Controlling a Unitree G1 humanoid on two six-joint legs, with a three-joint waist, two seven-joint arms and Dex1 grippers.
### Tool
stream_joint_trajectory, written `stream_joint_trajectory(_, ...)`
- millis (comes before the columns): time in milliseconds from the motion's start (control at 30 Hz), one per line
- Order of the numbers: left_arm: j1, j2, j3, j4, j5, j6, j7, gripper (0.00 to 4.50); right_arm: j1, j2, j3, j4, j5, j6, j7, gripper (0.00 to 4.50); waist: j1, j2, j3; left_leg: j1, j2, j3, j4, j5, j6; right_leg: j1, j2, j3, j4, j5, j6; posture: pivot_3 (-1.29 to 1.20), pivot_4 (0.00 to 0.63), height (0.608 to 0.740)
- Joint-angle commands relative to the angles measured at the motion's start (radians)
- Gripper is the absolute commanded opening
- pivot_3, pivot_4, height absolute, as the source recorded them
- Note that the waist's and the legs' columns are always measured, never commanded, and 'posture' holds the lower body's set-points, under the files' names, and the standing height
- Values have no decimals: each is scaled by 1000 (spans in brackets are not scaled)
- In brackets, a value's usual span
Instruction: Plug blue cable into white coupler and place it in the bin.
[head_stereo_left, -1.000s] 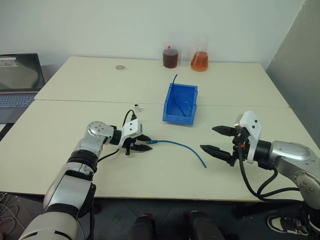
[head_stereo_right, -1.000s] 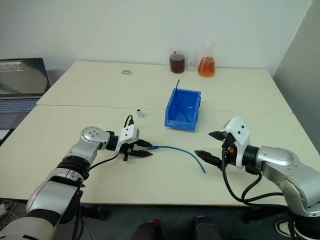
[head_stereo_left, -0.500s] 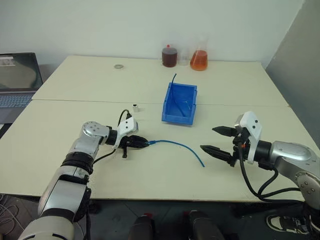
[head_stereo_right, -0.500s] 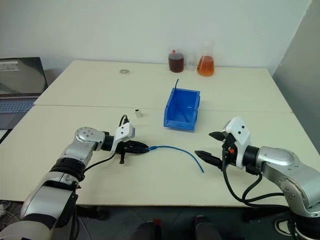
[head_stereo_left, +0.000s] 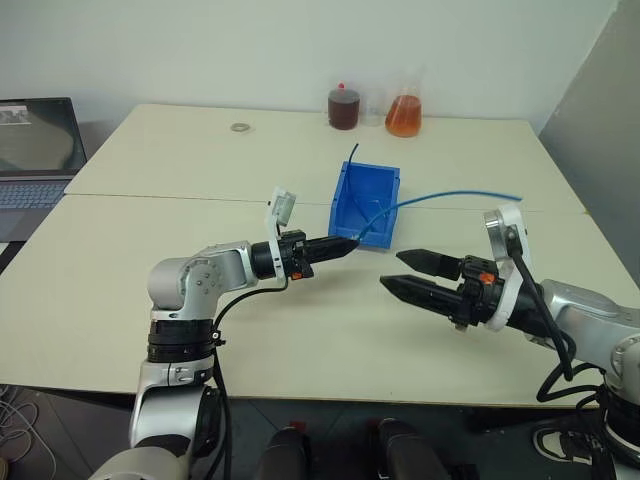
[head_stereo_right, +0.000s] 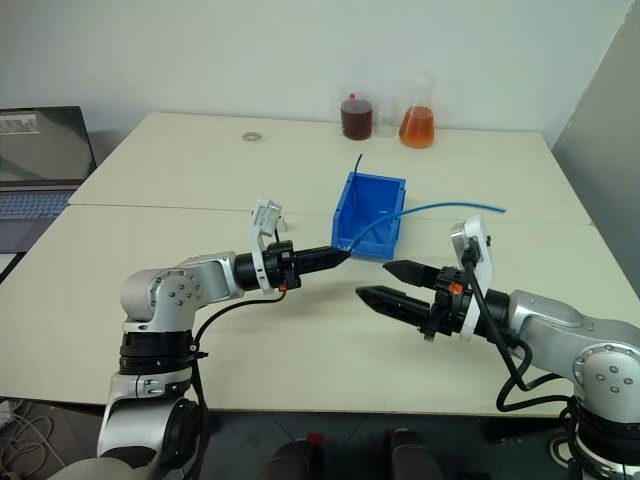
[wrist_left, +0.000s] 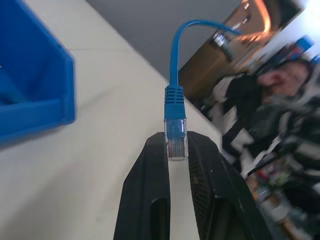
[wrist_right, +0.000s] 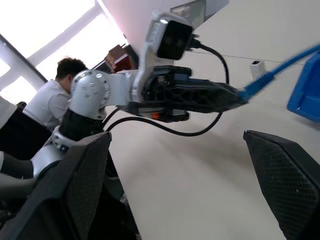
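Blue cable: lifted off the surface, its clear plug end clamped between the closed fingers of the left pincer, the free length arching up and rightward past the bin. Bin: upright near the middle of the surface, just behind the left pincer's tips. White coupler: resting on the surface, left of the bin, apart from both pincers. Right pincer: fingers spread wide, holding nothing, pointing toward the left pincer, level above the surface.
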Motion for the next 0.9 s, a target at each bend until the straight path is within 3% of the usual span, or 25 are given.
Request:
stream_joint_trajectory(33,-26,-17,64,-58,-129,89,51,239,-46,10,16,61,39,-37,-17,4500,-1,0,0,0,0,0,0,0,0,0,0,0,0,0,0,0,150,740)
stream_joint_trajectory(200,-37,-14,64,-72,-223,151,70,239,-113,38,42,150,40,-50,-12,4500,-1,0,0,1,0,1,0,0,0,0,1,1,1,0,0,0,150,740)
stream_joint_trajectory(333,-20,3,39,-90,-255,160,70,239,-157,57,42,197,119,-47,-33,4500,0,0,0,0,0,2,0,0,0,-1,1,2,0,0,0,0,150,740)
stream_joint_trajectory(500,-15,11,26,-88,-269,141,81,239,-163,49,66,204,109,-42,-22,4500,1,0,0,-1,0,2,0,0,0,-1,1,2,0,0,0,0,150,740)
stream_joint_trajectory(900,11,24,13,-107,-320,128,108,239,-154,47,84,204,165,-39,-22,1872,0,0,0,-1,0,2,0,0,0,-1,1,2,0,0,0,0,150,740)
